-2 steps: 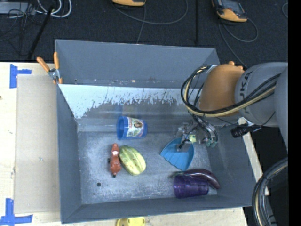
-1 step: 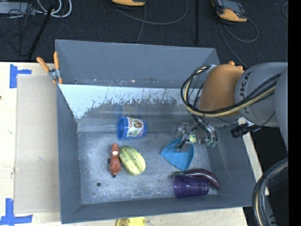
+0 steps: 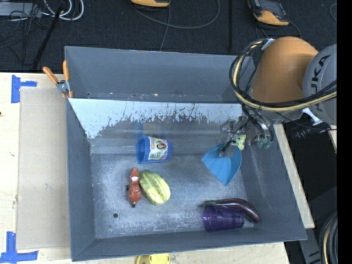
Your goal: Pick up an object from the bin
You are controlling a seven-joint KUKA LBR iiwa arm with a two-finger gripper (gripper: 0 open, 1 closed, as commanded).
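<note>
Grey metal bin point(image 3: 110, 224), sloped walls, speckled floor, six loose things spread apart rather than heaped. Reaching in from the right: arm point(image 3: 324, 76) with orange cover point(image 3: 280, 70) and black cables point(image 3: 237, 84) looped round it. Below the cover, claw point(image 3: 240, 141) low over the bin's right side, close under the far wall. Cannot tell how wide open, nor whether anything gripped: tip lost among dark and greenish parts.

Directly at the claw's lower left, touching or nearly touching it: blue scoop point(image 3: 224, 168), wedge-shaped, thin upper end pointing up toward the claw, broad end toward the near wall. Cannot tell whether resting on the floor or lifted clear.

Nearest neighbours: purple cup point(image 3: 221, 220) on its side by the near wall, right of centre, with dark purple eggplant point(image 3: 242, 206) lying across its top, touching.

Well apart to the left, near the middle: blue tub point(image 3: 152, 149) on its side, pictured label facing right. In front of that: yellow-green squash point(image 3: 155, 187), and just beside it on the left, touching, small red-brown figure point(image 3: 133, 187).
</note>
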